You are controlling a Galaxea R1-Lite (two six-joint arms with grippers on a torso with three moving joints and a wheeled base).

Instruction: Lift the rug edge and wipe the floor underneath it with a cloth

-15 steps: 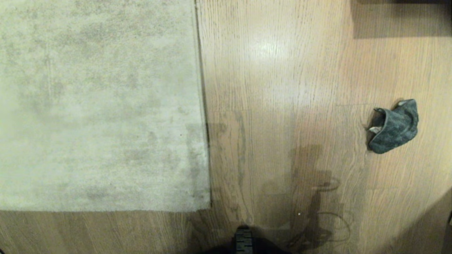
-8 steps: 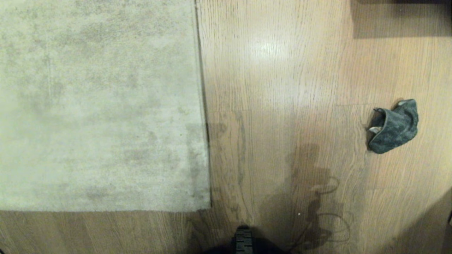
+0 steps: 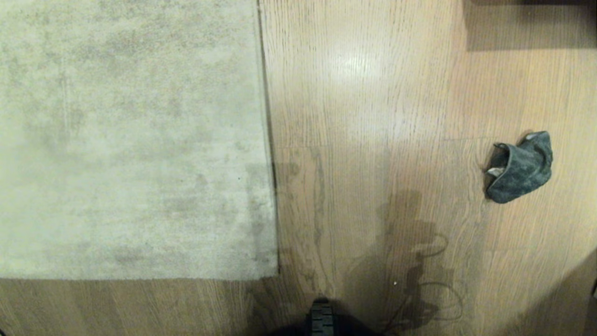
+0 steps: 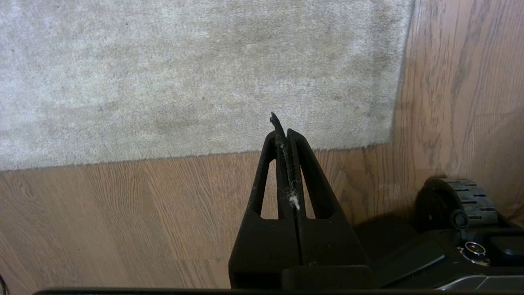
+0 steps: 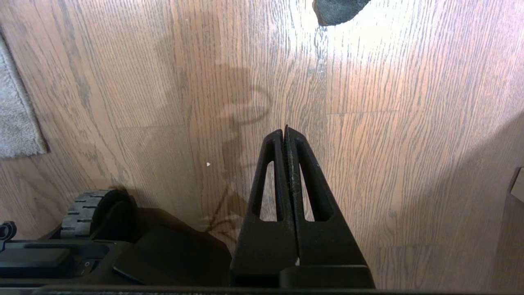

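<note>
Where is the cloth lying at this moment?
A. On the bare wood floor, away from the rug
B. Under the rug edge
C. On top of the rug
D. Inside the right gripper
A: the cloth lies crumpled on the floor, well apart from the rug edge, with no gripper touching it.

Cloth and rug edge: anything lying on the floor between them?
Nothing: in the head view, only bare floor under the robot's shadow separates the rug edge from the cloth.
</note>
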